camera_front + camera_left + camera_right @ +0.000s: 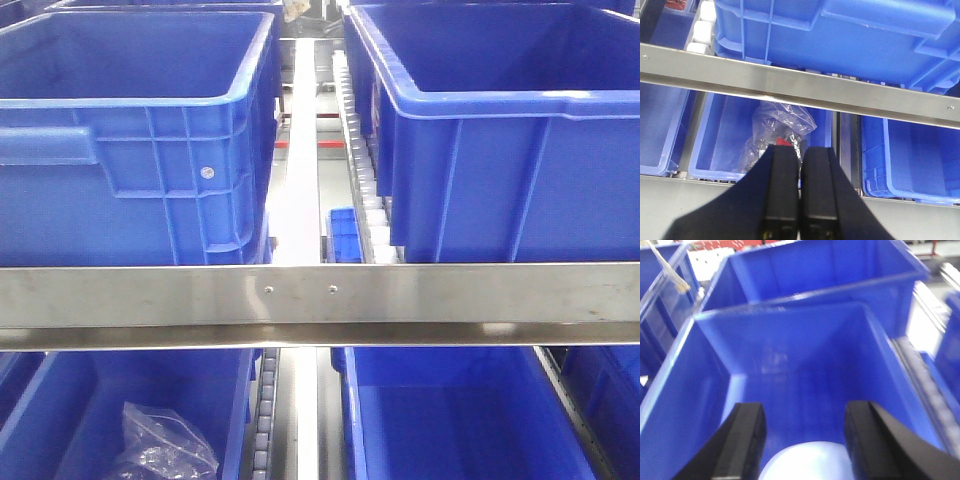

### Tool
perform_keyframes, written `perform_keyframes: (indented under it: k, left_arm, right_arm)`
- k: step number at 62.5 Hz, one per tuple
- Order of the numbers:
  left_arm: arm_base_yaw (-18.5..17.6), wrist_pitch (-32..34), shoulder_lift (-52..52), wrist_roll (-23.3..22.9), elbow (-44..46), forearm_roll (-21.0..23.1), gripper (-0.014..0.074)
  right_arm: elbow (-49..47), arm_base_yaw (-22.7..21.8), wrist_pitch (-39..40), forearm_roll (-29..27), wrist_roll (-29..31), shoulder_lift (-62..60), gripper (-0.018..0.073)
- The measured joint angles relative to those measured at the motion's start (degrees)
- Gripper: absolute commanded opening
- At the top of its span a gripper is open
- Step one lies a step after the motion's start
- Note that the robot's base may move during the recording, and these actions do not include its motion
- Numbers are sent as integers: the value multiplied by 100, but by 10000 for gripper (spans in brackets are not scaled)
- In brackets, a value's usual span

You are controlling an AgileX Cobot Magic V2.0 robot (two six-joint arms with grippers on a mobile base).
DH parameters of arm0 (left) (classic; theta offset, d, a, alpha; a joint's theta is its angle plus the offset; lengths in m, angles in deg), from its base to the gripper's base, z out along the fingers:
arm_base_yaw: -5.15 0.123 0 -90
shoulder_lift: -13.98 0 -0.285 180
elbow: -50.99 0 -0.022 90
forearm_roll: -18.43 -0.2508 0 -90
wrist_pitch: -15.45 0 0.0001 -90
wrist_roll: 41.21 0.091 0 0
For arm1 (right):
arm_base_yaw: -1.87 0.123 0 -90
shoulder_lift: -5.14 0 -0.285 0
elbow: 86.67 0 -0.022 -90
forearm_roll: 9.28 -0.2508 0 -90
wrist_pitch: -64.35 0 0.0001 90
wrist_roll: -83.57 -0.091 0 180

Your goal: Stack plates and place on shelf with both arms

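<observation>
Steel shelving (320, 305) fills the room, its brushed metal rail crossing rows of glossy, ribbed blue plastic bins (130, 150). Black left gripper (800, 190) has its flat matte jaws clenched together on nothing, above a lower bin holding a crumpled clear plastic bag (782, 125). Black right gripper (804, 440) has jaws part open, over a deep blue bin; a pale bluish-white glossy round plate (807, 462) is between them, contact unclear.

Warehouse storeroom: blue bins (130, 150) on roller racking (320, 300).
</observation>
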Motion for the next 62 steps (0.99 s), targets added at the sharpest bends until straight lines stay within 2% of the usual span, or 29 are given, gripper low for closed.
perform_keyframes:
  k: [8, 11, 15, 25, 32, 43, 62]
  left_arm:
    - [0, 0, 0, 0, 0, 0, 97]
    - [0, 0, 0, 0, 0, 0, 97]
    - [0, 0, 0, 0, 0, 0, 97]
    - [0, 0, 0, 0, 0, 0, 97]
    - [0, 0, 0, 0, 0, 0, 97]
    - [0, 0, 0, 0, 0, 0, 97]
    - [0, 0, 0, 0, 0, 0, 97]
  right_arm:
    - [1014, 0, -46, 0, 0, -1049, 3]
    - [1458, 0, -54, 0, 0, -1503, 43]
    - [2167, 0, -54, 0, 0, -2236, 17]
    - [3637, 0, -44, 0, 0, -3655, 20]
    - [4234, 0, -44, 0, 0, -4284, 20]
    - [4464, 0, -15, -52, -94, -4765, 20]
    - [4473, 0, 30, -66, -143, -4818, 20]
